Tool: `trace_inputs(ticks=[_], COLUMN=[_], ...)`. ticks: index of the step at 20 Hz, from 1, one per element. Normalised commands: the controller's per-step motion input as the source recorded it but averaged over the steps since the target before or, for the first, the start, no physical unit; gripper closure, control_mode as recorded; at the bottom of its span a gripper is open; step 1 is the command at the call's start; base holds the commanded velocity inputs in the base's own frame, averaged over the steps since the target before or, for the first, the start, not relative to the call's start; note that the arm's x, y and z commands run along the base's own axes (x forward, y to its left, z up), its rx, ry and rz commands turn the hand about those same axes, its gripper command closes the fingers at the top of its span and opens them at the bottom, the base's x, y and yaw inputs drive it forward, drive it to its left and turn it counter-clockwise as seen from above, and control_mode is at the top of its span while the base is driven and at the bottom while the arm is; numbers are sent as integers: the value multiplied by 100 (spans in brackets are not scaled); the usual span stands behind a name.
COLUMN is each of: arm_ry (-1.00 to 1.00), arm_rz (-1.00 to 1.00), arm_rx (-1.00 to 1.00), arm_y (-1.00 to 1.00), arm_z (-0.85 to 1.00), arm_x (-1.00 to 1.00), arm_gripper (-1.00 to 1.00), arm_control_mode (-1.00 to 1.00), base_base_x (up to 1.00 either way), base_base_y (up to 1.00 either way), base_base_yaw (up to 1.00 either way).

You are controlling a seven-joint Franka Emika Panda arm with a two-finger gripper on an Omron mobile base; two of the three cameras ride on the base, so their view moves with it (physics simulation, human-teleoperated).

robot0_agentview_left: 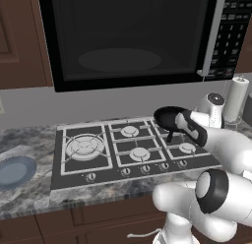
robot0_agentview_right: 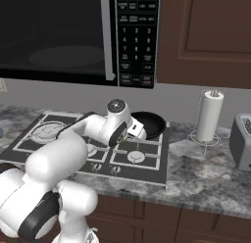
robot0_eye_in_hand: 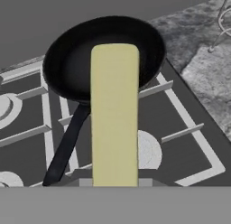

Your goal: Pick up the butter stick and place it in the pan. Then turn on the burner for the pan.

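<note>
The butter stick [robot0_eye_in_hand: 114, 114], a pale-yellow bar, rises from the bottom of the hand view and its far end overlaps the black pan [robot0_eye_in_hand: 67, 60]. My gripper [robot0_agentview_left: 177, 122] is shut on the butter stick, and the fingertips show on both sides of the bar. The pan [robot0_agentview_left: 165, 115] sits on the back right burner of the stove, its short handle [robot0_eye_in_hand: 67, 142] pointing toward the front. The hand hovers just in front of the pan [robot0_agentview_right: 152, 123], a little above the grates. Nothing lies inside the pan.
Stove knobs [robot0_agentview_left: 125, 171] line the cooktop's front edge. A blue-grey plate [robot0_agentview_left: 17, 170] rests on the counter at the left. A paper towel roll [robot0_agentview_right: 209, 115] and a toaster [robot0_agentview_right: 242, 139] stand to the right. A microwave [robot0_agentview_left: 128, 36] hangs overhead.
</note>
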Motion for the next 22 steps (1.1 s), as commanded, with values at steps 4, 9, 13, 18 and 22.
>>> trace_inputs(ticks=[4,9,13,18,22], arm_ry=[0,0,0,0,0], arm_rz=[0,0,0,0,0], arm_rx=[0,0,0,0,0], arm_y=[0,0,0,0,0], arm_z=[19,9,0,-4,-13], arm_x=[29,28,30,26,18], arm_gripper=[100,100,100,100,100], arm_control_mode=[-100,-100,-100,-100,-100], base_base_x=[0,0,0,0,0], base_base_y=[0,0,0,0,0], base_base_yaw=[0,0,0,0,0])
